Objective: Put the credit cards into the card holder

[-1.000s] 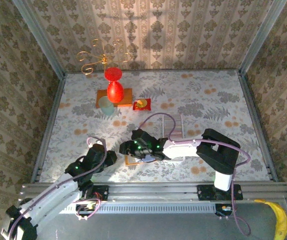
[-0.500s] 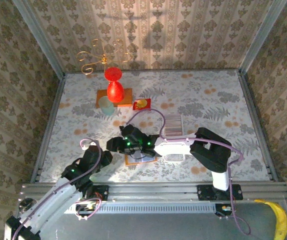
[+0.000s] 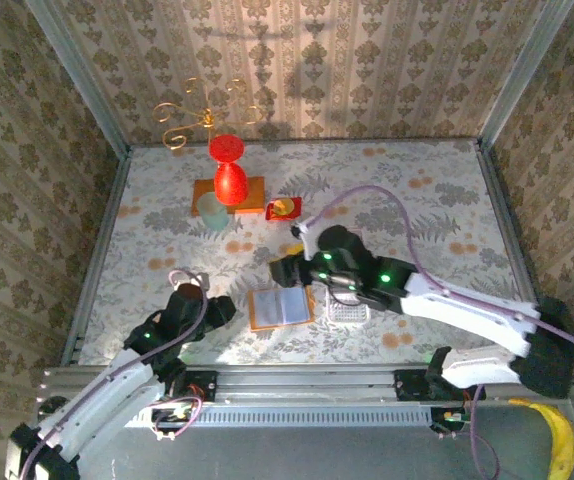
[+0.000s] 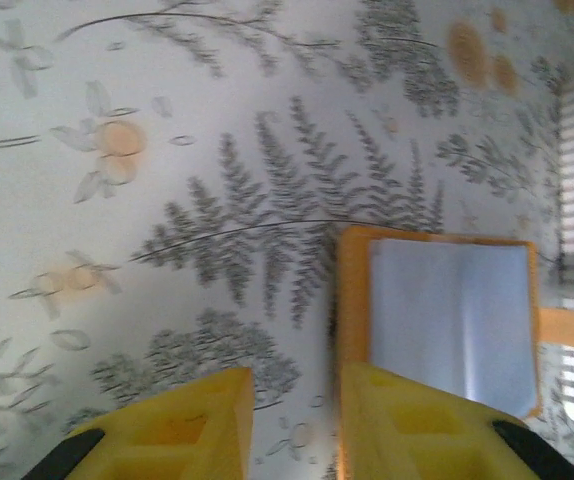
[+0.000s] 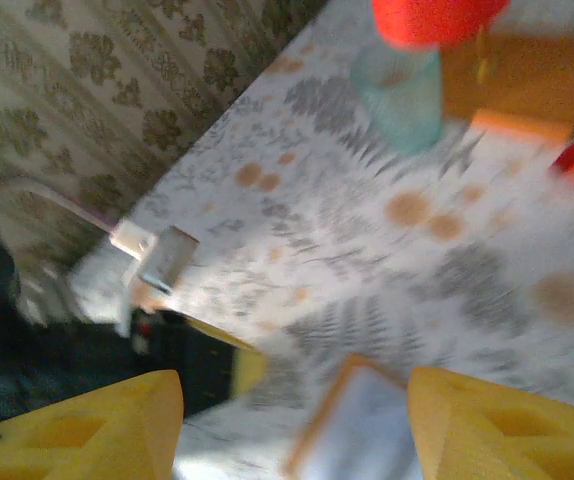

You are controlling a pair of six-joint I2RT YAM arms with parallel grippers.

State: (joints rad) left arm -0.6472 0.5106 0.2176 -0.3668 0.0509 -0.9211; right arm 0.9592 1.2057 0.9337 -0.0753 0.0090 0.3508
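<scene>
Lying open near the front edge of the table (image 3: 417, 200), the card holder (image 3: 281, 308) has its long side running left to right. The left gripper (image 4: 292, 400) sits low at its left edge, jaws slightly parted with nothing between them and both fingers just short of that edge. The right gripper (image 5: 295, 400), spread wide and empty, hovers over the far edge.

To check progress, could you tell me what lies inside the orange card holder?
Inside the card holder, a pale rectangle fills the space within the orange rim; anything beneath that rectangle is covered.
</scene>
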